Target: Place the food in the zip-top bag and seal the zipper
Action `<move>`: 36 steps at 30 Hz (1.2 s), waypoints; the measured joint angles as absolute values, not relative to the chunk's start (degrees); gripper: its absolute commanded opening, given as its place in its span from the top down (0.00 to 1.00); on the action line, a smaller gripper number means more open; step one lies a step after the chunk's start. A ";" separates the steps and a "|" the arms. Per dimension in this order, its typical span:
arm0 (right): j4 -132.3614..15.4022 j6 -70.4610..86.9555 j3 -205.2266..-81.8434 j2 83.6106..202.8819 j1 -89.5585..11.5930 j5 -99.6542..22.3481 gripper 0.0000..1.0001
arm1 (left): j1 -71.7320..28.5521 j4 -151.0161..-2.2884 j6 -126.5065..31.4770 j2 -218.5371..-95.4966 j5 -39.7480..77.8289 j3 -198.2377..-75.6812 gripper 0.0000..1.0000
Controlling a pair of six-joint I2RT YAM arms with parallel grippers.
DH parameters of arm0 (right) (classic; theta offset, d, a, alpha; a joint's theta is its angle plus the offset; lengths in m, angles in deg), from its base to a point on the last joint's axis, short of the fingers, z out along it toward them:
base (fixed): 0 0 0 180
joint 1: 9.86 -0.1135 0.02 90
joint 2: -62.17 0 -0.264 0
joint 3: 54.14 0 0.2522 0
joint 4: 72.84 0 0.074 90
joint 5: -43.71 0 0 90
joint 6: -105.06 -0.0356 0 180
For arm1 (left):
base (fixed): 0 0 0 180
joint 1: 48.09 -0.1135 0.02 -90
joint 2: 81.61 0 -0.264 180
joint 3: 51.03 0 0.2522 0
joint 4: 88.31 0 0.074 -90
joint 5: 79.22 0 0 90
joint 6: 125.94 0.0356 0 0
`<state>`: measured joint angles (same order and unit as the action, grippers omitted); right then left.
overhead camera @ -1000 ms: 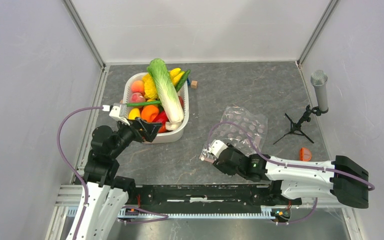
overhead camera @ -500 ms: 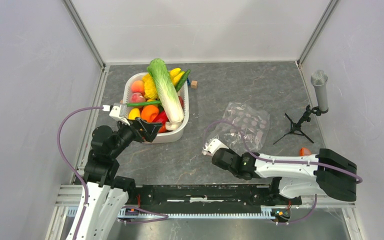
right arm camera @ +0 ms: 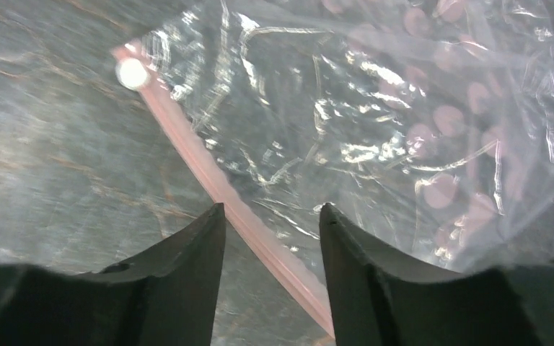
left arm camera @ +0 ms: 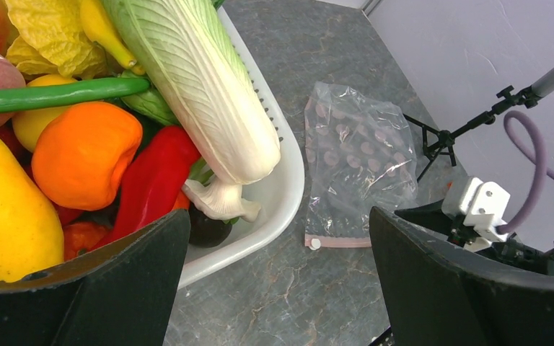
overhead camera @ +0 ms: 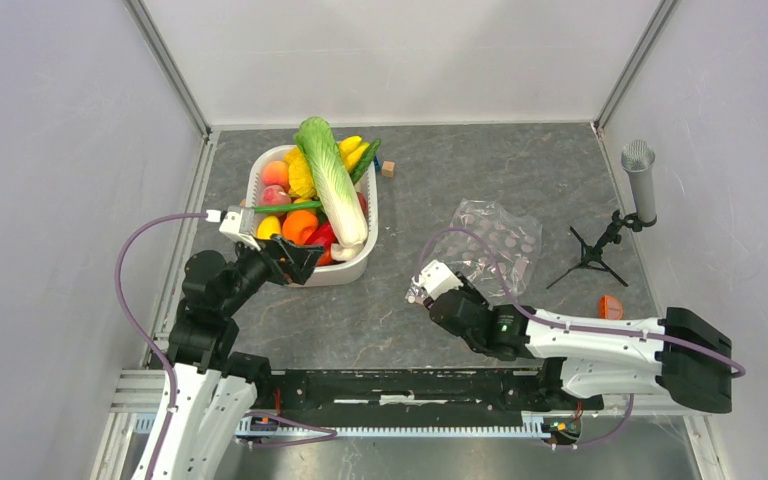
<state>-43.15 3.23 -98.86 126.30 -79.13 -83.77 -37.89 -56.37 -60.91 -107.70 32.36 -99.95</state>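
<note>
**Both arms at the opening of the bagging step.** Your right hand (right arm camera: 270, 216) stands part open and low over the zipper (right arm camera: 223, 191), one finger on either side of the pink strip, gripping nothing. This placement suggests a pinch on the mouth edge, to lift or part it.

The zip-top bag (overhead camera: 495, 245) lies flat and empty on the surface (overhead camera: 560, 170), to the right of the white tub (left arm camera: 292, 173) and apart from it. Its zipper runs along the edge nearest the arm bases, with a small white slider (right arm camera: 131, 72) at one end. Whether the mouth is open cannot be told.

Your left hand (left arm camera: 278, 216) is spread wide and empty, poised at the tub's near rim and facing the food (overhead camera: 300, 225). The napa cabbage (left arm camera: 187, 86), orange pepper (left arm camera: 86, 151) and red pepper (left arm camera: 151, 180) all lie in the tub.

Judged stage: no food bagged and the zipper not yet sealed.
</note>
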 measured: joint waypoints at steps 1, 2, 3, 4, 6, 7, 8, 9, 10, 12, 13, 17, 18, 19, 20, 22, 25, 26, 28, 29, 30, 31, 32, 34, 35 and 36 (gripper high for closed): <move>-42.08 2.35 -98.90 126.57 -79.13 -84.75 0.30 | -37.89 -56.37 -60.91 -107.76 32.36 -99.95 0.00; -40.79 1.32 -98.97 126.81 -79.13 -85.58 0.23 | -37.89 -56.37 -60.91 -107.78 32.36 -99.95 0.00; -39.31 0.21 -98.97 126.96 -79.13 -86.26 0.20 | -37.89 -56.37 -60.91 -107.81 32.36 -99.95 0.00; -37.75 -0.99 -98.97 126.96 -79.11 -86.76 0.18 | -37.89 -56.40 -60.91 -107.83 32.36 -99.95 0.00; -35.22 -3.42 -98.97 126.96 -79.13 -87.42 0.14 | -37.89 -56.44 -60.93 -107.87 32.38 -99.90 0.00; -34.08 -4.73 -98.95 126.96 -79.13 -87.55 0.13 | -37.89 -56.53 -60.95 -107.87 32.45 -99.79 0.00; -33.19 -5.93 -98.86 126.94 -79.11 -87.77 0.12 | -37.89 -56.66 -60.95 -107.87 32.56 -99.64 0.00; -32.73 -6.67 -98.71 126.94 -79.11 -87.88 0.12 | -37.89 -56.72 -60.97 -107.96 32.76 -99.53 0.00; -32.18 -7.66 -98.38 126.94 -78.91 -88.14 0.13 | -37.89 -56.72 -60.97 -108.11 33.06 -99.44 0.00; -31.13 -8.86 -97.66 127.00 -78.13 -88.38 0.17 | -37.89 -56.72 -60.97 -108.48 33.59 -99.36 0.00; -31.09 -9.23 -97.05 127.00 -77.10 -88.40 0.19 | -37.89 -56.72 -60.97 -108.59 33.67 -99.34 0.00; -32.09 -8.60 -95.06 126.96 -72.51 -87.79 0.27 | -37.89 -56.72 -60.97 -108.66 33.87 -99.31 0.00; -32.44 -8.34 -94.80 126.96 -71.68 -87.75 0.28 | -37.89 -56.72 -60.97 -108.66 33.87 -99.31 0.00; -33.14 -7.81 -94.47 126.96 -71.07 -87.61 0.29 | -37.89 -56.72 -60.97 -108.66 33.87 -99.31 0.00; -34.13 -7.40 -94.07 126.98 -70.69 -87.29 0.30 | -37.89 -56.72 -60.97 -108.66 33.85 -99.31 0.00; -35.59 -6.70 -93.44 127.35 -70.06 -87.24 0.38 | -37.89 -56.72 -60.97 -108.61 33.87 -99.31 0.00; -37.88 -5.47 -92.70 128.69 -69.56 -87.55 0.45 | -37.89 -56.72 -60.97 -108.59 33.85 -99.31 0.00; -38.52 -5.19 -92.46 128.93 -69.25 -87.64 0.47 | -37.89 -56.72 -60.97 -108.59 33.87 -99.31 0.00; -39.31 -4.18 -92.37 129.36 -68.42 -88.62 0.47 | -37.89 -56.72 -60.97 -108.59 33.87 -99.31 0.00; -39.87 -3.83 -92.37 129.41 -68.01 -89.01 0.48 | -37.89 -56.72 -60.97 -108.59 33.85 -99.31 0.00; -40.68 -3.05 -92.37 129.39 -67.44 -89.32 0.47 | -37.89 -56.72 -60.97 -108.59 33.87 -99.31 0.00; -41.40 -2.48 -92.35 129.34 -67.02 -89.54 0.48 | -37.89 -56.72 -60.97 -108.57 33.87 -99.31 0.00; -42.34 -1.58 -92.28 129.28 -66.43 -89.63 0.48 | -37.89 -56.72 -60.97 -108.57 33.85 -99.31 0.00; -44.03 -0.01 -91.91 128.88 -65.19 -89.78 0.46 | -37.89 -56.72 -60.97 -108.55 33.87 -99.31 0.00; -44.75 0.80 -91.67 128.62 -64.60 -89.80 0.46 | -37.89 -56.72 -60.97 -108.55 33.87 -99.31 0.00; -45.05 1.48 -91.60 128.53 -64.27 -89.87 0.47 | -37.89 -56.72 -60.97 -108.55 33.85 -99.31 0.00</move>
